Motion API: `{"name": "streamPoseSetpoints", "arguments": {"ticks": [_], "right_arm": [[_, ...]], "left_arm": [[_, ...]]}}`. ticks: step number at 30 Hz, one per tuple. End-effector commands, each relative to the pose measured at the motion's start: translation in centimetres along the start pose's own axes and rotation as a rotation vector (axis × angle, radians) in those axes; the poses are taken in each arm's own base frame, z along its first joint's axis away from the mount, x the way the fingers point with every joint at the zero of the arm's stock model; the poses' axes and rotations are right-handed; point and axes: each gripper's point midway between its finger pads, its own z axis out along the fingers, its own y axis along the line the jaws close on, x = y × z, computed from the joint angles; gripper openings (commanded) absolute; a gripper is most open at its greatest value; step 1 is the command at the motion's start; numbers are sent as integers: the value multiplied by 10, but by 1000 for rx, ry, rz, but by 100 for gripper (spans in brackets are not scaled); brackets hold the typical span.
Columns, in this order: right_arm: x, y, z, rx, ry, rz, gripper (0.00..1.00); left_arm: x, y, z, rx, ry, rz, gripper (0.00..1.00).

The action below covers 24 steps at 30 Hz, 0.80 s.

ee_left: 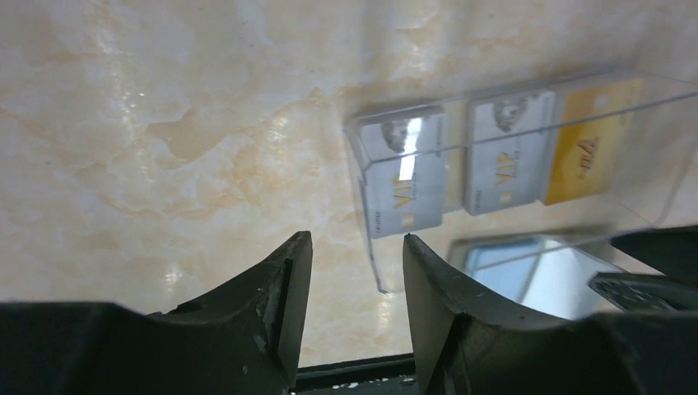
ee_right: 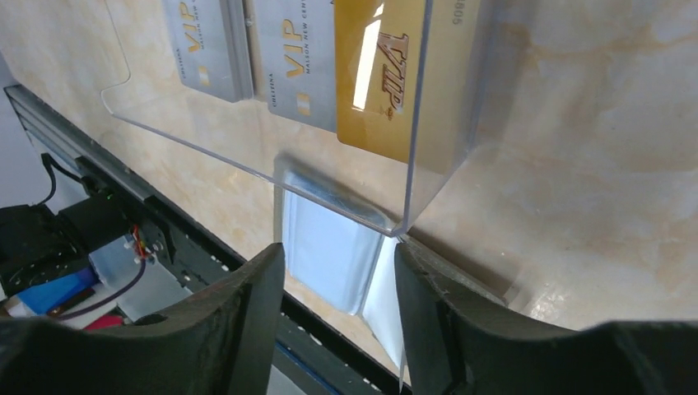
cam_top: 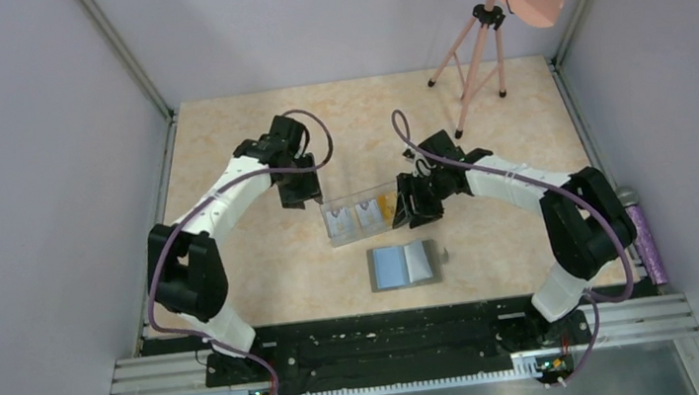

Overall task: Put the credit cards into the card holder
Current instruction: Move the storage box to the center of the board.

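1. Skidding of the clear box [ee_right: 189,132] is judged the main hazard. The right gripper [ee_right: 339,249] is seen released, its jaws parted and empty, with the box's near corner just at one fingertip. A closure there could catch the thin wall rather than a card, so the box might be tipped or dragged.
2. The left gripper [ee_left: 355,240] is likewise released and holds nothing. It is placed just beside the box's left end, whose wall edge lies in line with the gap. A push from that side could drive the box toward the right gripper.
3. A poor grip is to be expected on the credit cards [ee_left: 502,152]. They are thin and lie face-up against the box's floor, so little edge is offered. Whether more than one card lies at each spot cannot be told.
4. The cards are found side by side, two grey ones and the gold card [ee_right: 383,74] at the right-hand end. Their long axes run far-to-near, across the box's left-to-right length.
5. The card holder is laid open on the table [cam_top: 264,267] just nearer the arm bases, blue inside up. Its long axis runs left-to-right.
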Motion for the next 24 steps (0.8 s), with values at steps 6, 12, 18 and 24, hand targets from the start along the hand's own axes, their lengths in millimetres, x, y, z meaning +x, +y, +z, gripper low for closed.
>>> {"name": "streamPoseSetpoints", "arguments": {"ticks": [6,12,18,24], "right_arm": [[-51,-9,-31,98,-170,-3,62],[-62,0,-9,42,-105,-20,51],[-43,13,5,-9,-26,-27,33],[-22,29,4,-47,12,-32,28]], "left_arm": [[7,-77,-28,319,-17,-14,50],[24,-99,-11,369,32,-40,49],[34,-105,10,377,70,-71,46],[44,-101,36,332,108,-72,43]]}}
